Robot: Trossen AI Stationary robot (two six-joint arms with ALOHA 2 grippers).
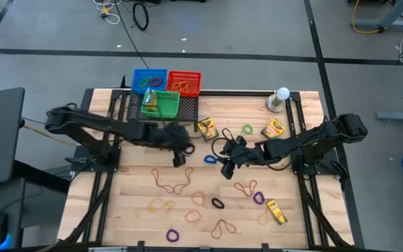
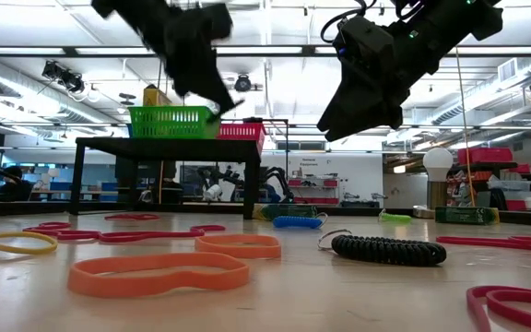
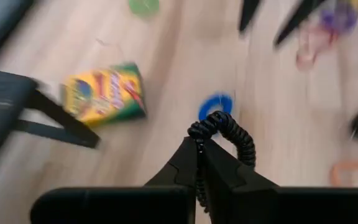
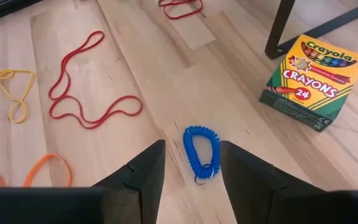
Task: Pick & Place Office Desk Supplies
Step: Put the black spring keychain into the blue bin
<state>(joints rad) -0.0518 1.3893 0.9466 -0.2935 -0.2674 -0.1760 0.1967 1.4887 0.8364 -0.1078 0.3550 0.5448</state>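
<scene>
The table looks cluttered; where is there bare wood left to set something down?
Bare wood lies between the red basket and the white ball, and along the table's left edge. The front middle is crowded with rubber-band loops.

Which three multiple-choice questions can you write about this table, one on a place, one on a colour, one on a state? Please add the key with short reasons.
1. Where does the blue coil loop lie?
A. in the green basket
B. on the table, below the right gripper
C. beside the white ball

2. What colour is the coil in the left gripper?
A. yellow
B. green
C. black

3. What is the state of the right gripper?
A. open, holding nothing
B. shut on a crayon box
C. shut on an orange band

Key: 1 B, the right wrist view shows it on the wood; 2 C, the left wrist view shows a black coil pinched; 3 A, its fingers stand apart.
</scene>
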